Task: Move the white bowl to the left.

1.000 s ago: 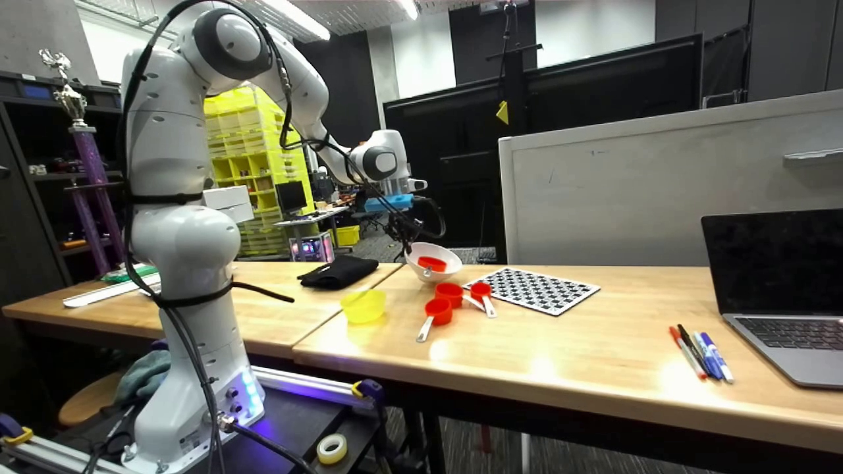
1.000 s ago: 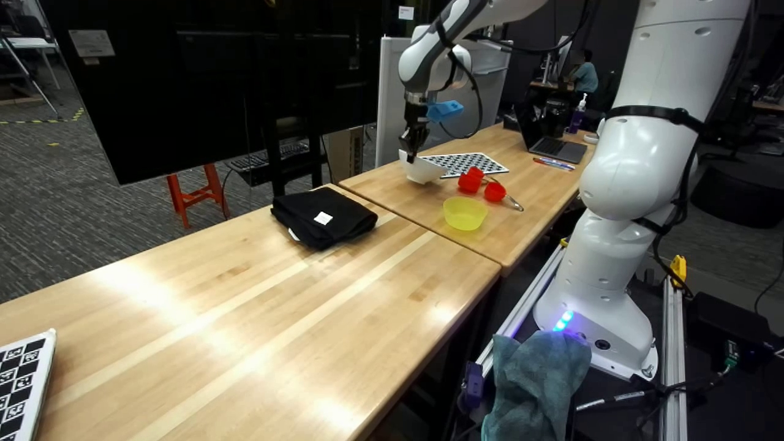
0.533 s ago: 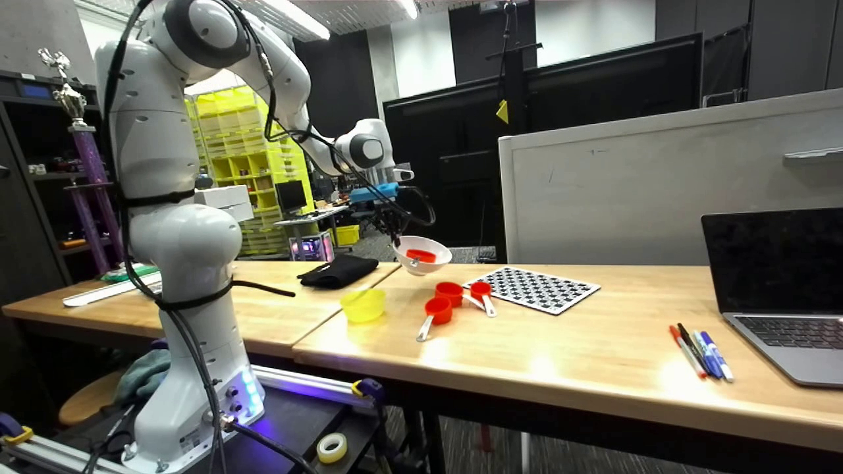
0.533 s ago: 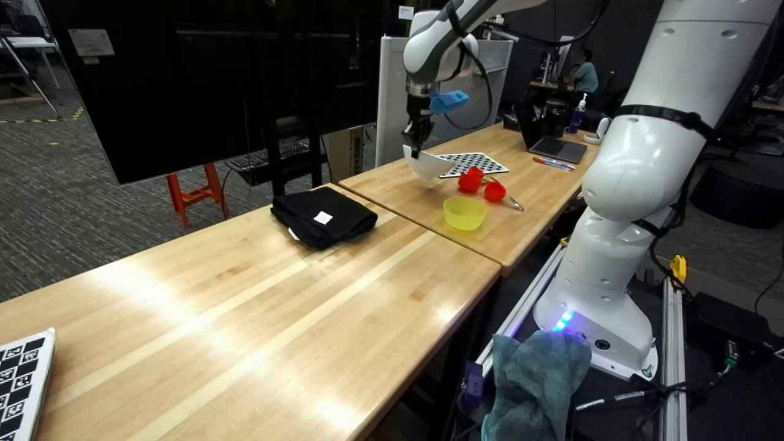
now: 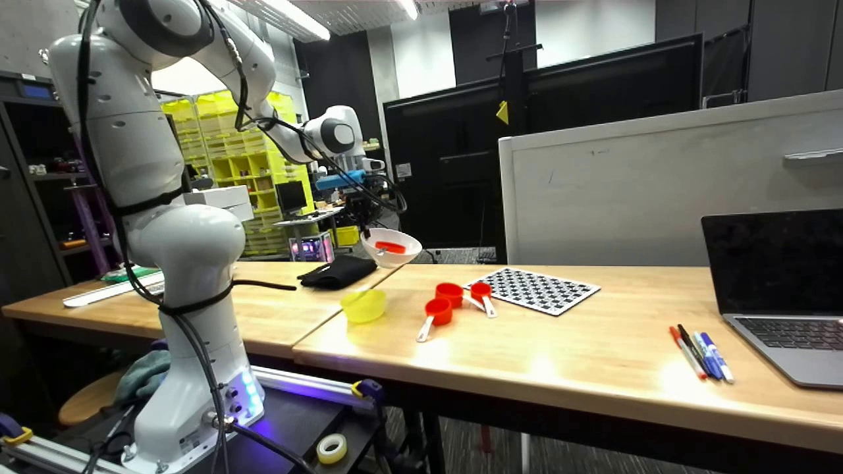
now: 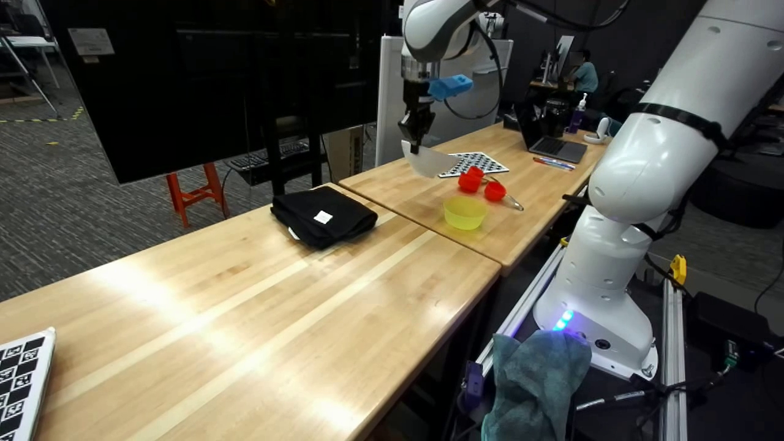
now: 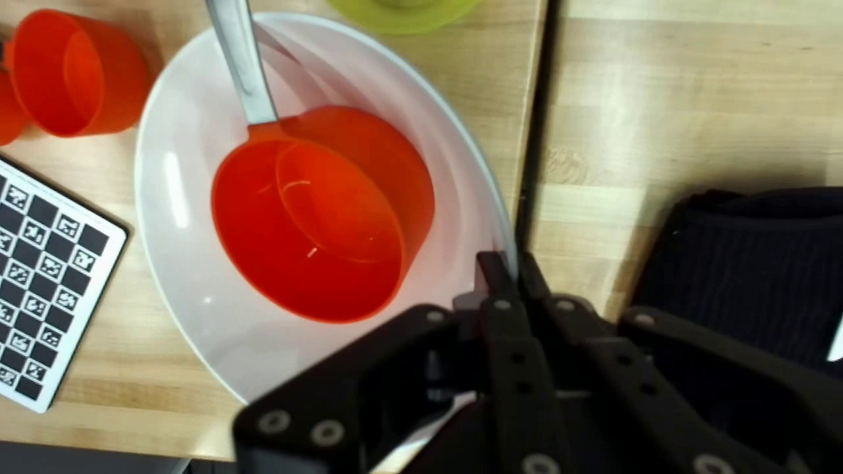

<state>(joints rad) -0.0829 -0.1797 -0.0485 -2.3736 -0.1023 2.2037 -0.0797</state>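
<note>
The white bowl [image 5: 407,257] is held up in the air, tilted, over the far part of the table. It also shows in an exterior view [image 6: 427,163] and fills much of the wrist view [image 7: 174,276]. A red measuring cup [image 7: 316,224] with a metal handle lies inside it. My gripper [image 7: 508,266] is shut on the bowl's rim, one finger inside and one outside. The gripper also shows in both exterior views [image 5: 366,232] [image 6: 415,148], at the bowl's edge.
A yellow cup [image 5: 363,307] stands near the table seam. Three red measuring cups [image 5: 439,312] lie right of it. A checkered board [image 5: 532,289] lies behind them. A folded black cloth [image 6: 324,217] lies on the adjoining table. Pens [image 5: 701,355] and a laptop [image 5: 784,316] are farther right.
My gripper has carried the bowl with its red cup leftward and upward in an exterior view, towards the black cloth. The objects on the table have not moved.
</note>
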